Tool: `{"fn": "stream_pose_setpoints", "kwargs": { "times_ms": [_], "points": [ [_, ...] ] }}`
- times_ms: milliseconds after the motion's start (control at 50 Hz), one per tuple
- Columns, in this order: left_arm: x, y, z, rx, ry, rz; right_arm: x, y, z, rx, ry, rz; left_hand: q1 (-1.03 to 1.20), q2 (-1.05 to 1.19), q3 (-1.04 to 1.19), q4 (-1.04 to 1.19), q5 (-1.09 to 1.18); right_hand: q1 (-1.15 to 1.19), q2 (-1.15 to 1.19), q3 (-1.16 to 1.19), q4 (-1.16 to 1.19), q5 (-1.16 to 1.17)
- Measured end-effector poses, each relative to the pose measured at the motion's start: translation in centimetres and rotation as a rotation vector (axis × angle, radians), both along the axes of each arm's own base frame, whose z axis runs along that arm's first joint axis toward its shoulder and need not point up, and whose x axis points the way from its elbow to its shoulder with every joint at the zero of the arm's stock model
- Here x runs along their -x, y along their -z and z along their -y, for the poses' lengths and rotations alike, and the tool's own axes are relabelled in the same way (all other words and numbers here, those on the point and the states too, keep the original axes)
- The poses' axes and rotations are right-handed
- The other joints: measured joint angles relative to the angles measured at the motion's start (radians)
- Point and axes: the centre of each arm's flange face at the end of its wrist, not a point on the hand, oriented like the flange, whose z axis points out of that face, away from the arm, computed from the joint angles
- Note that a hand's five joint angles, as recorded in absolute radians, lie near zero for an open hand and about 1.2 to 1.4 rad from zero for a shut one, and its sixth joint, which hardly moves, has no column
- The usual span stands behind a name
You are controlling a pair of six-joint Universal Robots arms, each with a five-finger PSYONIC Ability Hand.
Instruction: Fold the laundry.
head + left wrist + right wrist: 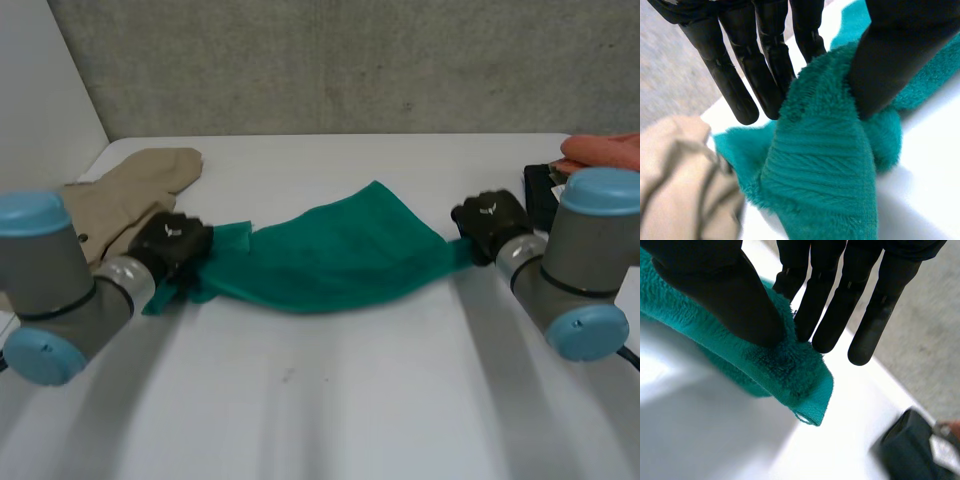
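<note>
On the white table [320, 420], the green towel [330, 255], judged soft and limp, is pinched at its ends by the left hand [170, 245] at 9 o'clock and the right hand [490, 225] at 3 o'clock.

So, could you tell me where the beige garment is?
Head view: the beige garment lies at the left of the table, just beyond the left hand and green towel.

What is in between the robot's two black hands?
A green towel stretches between them, as the head view shows. The left hand pinches one end and the right hand pinches the other.
</note>
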Motion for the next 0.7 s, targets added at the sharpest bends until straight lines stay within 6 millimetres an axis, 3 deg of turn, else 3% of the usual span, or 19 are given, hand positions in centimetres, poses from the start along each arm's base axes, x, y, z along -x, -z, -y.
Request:
{"fn": "stream_pose_setpoints", "kwargs": {
  "times_ms": [60, 120, 320, 500, 700],
  "points": [
    [-0.6, 0.6, -0.9, -0.017, -0.007, 0.032, 0.8, 0.9, -0.3, -0.030, 0.015, -0.017, -0.138, -0.126, -0.125, -0.128, -0.130, 0.000, 0.000, 0.000, 0.000, 0.000],
    [-1.1, -0.1, -1.1, 0.000, -0.020, 0.033, 1.5, 0.7, -0.3, -0.032, 0.032, -0.016, -0.320, -0.319, -0.321, -0.325, -0.329, 0.000, 0.000, 0.000, 0.000, 0.000],
    [-3.4, -2.6, -0.7, 0.064, -0.135, -0.070, 2.6, -0.6, -0.9, -0.036, 0.059, 0.013, -0.348, -0.367, -0.365, -0.372, -0.389, 0.000, 0.000, 0.000, 0.000, 0.000],
    [-5.8, -1.2, -0.9, -0.033, -0.232, -0.147, 2.5, -0.3, -1.6, -0.054, 0.054, 0.012, -0.440, -0.449, -0.451, -0.455, -0.467, 0.000, 0.000, 0.000, 0.000, 0.000],
    [-7.0, 0.6, -0.5, -0.122, -0.264, -0.184, 2.4, 0.0, -1.7, -0.064, 0.049, 0.007, -0.456, -0.462, -0.460, -0.470, -0.480, 0.000, 0.000, 0.000, 0.000, 0.000]
  ]
}}
